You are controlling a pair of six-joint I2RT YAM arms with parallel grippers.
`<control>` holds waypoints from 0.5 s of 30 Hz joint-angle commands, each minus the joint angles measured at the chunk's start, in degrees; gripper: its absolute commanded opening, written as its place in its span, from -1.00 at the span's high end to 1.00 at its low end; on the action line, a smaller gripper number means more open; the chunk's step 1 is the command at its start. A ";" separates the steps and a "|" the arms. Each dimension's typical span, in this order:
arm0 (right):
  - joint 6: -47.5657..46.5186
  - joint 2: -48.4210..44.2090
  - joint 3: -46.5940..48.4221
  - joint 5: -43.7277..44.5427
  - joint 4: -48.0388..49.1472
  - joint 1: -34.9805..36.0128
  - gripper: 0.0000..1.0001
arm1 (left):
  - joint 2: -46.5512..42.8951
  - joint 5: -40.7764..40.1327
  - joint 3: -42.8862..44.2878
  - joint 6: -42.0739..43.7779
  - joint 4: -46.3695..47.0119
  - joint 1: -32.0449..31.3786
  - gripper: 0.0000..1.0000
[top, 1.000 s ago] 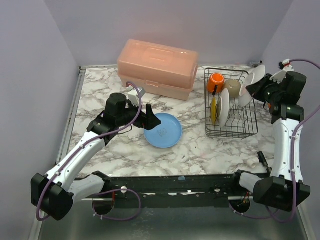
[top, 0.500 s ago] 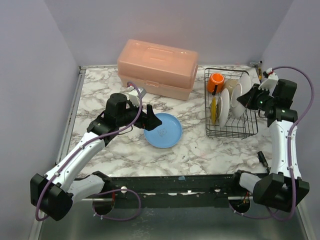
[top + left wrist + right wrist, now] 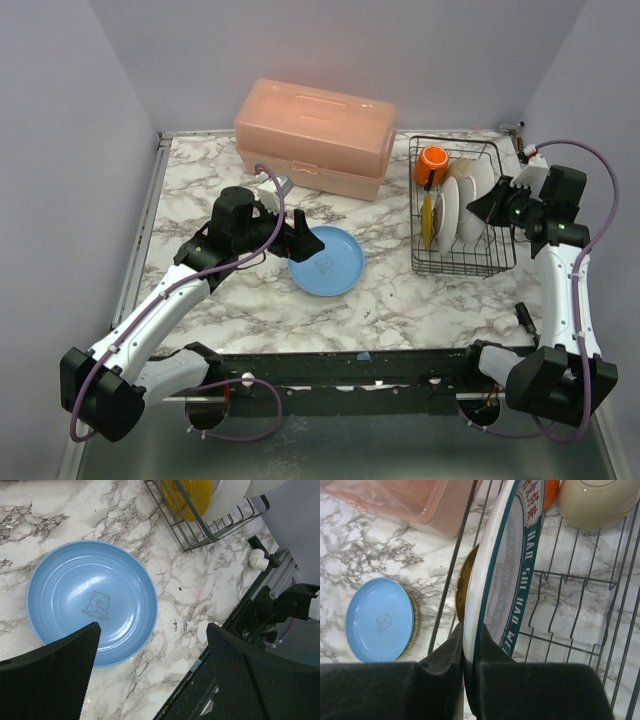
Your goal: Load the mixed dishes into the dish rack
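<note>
The black wire dish rack (image 3: 465, 270) stands at the right. It holds the orange mug (image 3: 433, 160), the cream bowl (image 3: 597, 500), the yellow plate (image 3: 428, 220) and a white plate (image 3: 448, 213), both plates on edge. My right gripper (image 3: 492, 208) is shut on a second white plate with a teal lettered rim (image 3: 507, 570) and holds it upright inside the rack, beside the other white plate. The blue plate (image 3: 327, 261) lies flat on the marble. My left gripper (image 3: 303, 238) is open and empty well above its left rim.
The big pink lidded box (image 3: 315, 137) stands at the back, left of the rack. The table's front edge with its black rail (image 3: 235, 625) runs close to the blue plate. A wall stands right of the rack.
My right gripper has moved left and down, bringing the teal-rimmed white plate from above the rack's right side into the rack. The left arm and blue plate have not moved.
</note>
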 commanded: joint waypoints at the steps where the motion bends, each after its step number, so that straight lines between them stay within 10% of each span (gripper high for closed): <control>1: -2.23 -0.33 -0.56 4.19 0.31 1.57 0.99 | -1.16 0.51 1.25 0.39 -0.29 -0.23 -0.73; 15: -1.37 -0.78 -1.79 10.12 -0.65 3.44 0.81 | -0.53 1.49 1.52 0.21 -0.54 -0.49 -0.74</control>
